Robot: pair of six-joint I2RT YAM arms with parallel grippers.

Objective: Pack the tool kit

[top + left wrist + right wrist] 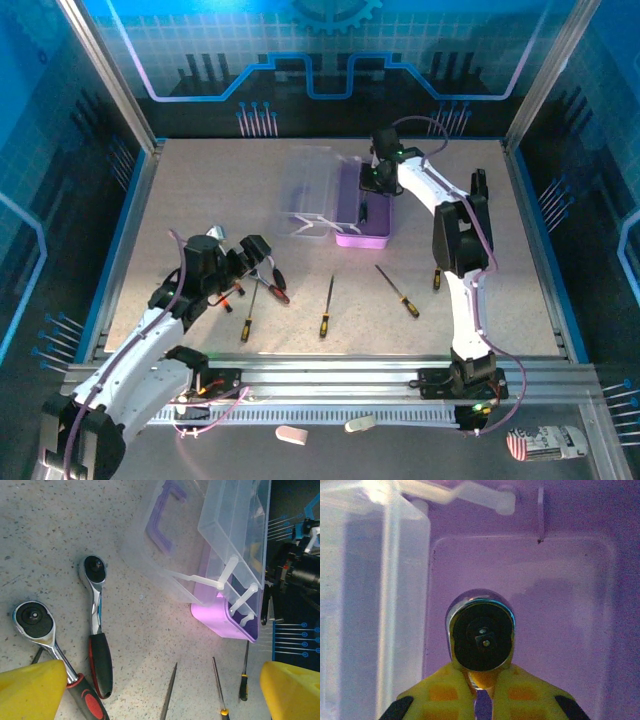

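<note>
The tool kit case lies open at the back middle, its purple base [375, 238] to the right of its clear lid [308, 180]. My right gripper [374, 180] hangs over the base, shut on the neck of a chrome ratchet wrench [481, 637], whose handle points at the purple floor [565, 585] below. My left gripper [254, 262] stands open low over the table, its yellow fingertips [30, 692] wide apart with nothing between them. Two red-and-black ratchets [96, 630] [37, 625] lie just beyond it. Slim screwdrivers [327, 305] [398, 290] [248, 315] lie on the table in front of the case.
Another screwdriver [437, 278] lies by the right arm's forearm. The clear lid's wall [395, 605] rises just left of the held ratchet. Blue-lit enclosure walls [130, 180] bound the table on three sides. Open tabletop [200, 190] lies left of the case.
</note>
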